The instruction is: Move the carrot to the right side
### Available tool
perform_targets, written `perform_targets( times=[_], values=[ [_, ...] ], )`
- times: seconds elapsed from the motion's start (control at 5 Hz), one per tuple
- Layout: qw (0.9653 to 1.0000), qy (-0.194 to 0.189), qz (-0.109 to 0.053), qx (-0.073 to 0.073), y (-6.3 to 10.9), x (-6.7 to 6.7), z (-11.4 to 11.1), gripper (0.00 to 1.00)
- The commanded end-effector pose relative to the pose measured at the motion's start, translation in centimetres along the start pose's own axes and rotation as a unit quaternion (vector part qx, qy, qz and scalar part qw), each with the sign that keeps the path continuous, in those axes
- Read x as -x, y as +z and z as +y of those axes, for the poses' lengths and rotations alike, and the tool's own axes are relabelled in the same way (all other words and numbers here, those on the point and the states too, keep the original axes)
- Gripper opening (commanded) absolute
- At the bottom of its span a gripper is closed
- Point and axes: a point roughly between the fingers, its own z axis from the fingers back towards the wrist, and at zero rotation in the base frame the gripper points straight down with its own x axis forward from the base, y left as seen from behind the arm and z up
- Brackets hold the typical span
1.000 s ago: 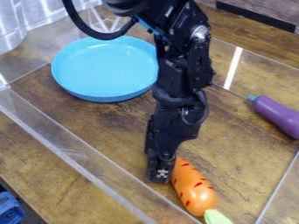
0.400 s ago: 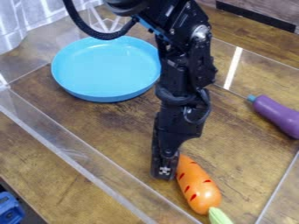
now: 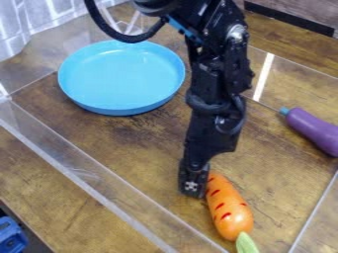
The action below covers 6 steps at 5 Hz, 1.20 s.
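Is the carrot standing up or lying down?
Lying down. The carrot rests lengthwise on the table, its green top toward the bottom edge.

The black arm reaches down from twelve o'clock, and its pincer sits low on the wooden bench, tip touching or just beside the carrot at five o'clock. The carrot lies slanted, leafy end toward the lower edge. Whether the jaws are parted cannot be told. A blue plate rests at ten o'clock; a purple eggplant lies at three o'clock.
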Motion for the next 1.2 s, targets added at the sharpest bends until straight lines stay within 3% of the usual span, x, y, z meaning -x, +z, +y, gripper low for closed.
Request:
perform_targets(
  times=[0.0, 0.2, 1.0],
  values=[
    [0.9998, -0.019, -0.006, -0.003, 0.29, -0.43, -0.25, 0.00],
    [0.9990, -0.044, -0.007, -0.002, 0.21, -1.09, -0.86, 1.00],
    [0.9994, 0.008, -0.033, -0.010, 0.34, -0.60, -0.59, 1.00]
  ],
)
